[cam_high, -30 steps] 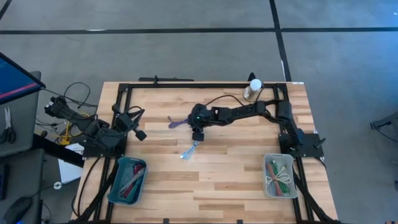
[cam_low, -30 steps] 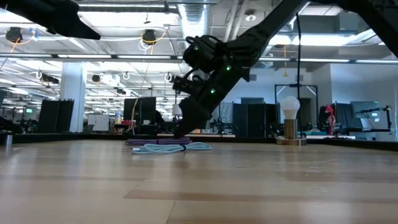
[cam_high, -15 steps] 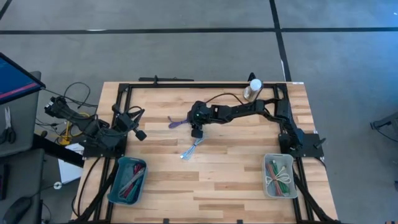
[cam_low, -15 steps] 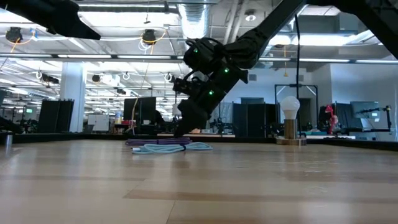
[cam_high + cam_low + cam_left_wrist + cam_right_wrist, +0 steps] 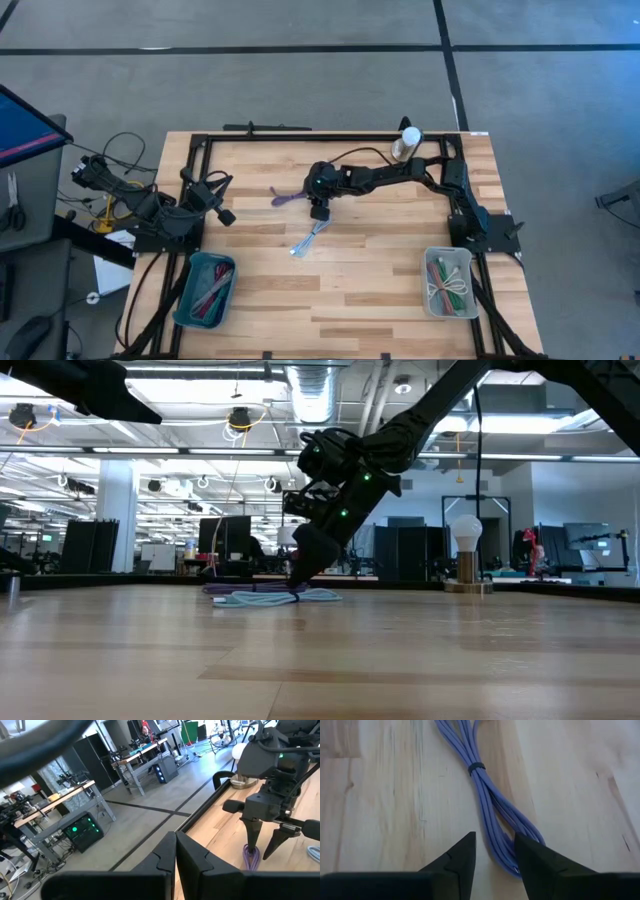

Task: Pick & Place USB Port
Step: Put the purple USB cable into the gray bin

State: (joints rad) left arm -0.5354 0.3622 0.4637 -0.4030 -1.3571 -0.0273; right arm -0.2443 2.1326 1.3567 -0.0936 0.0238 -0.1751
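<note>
R gripper [image 5: 319,211] hangs just above the purple cable bundle [image 5: 490,805] mid-counter [image 5: 380,280], fingers [image 5: 457,857] spread to straddle its looped end, prob. for a pinch; L gripper [image 5: 226,216] parked far off, fingers clenched.

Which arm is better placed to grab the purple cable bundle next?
The right: its hand hangs open directly over the purple cable bundle mid-table. The left hand waits shut by the table's left edge.
</note>
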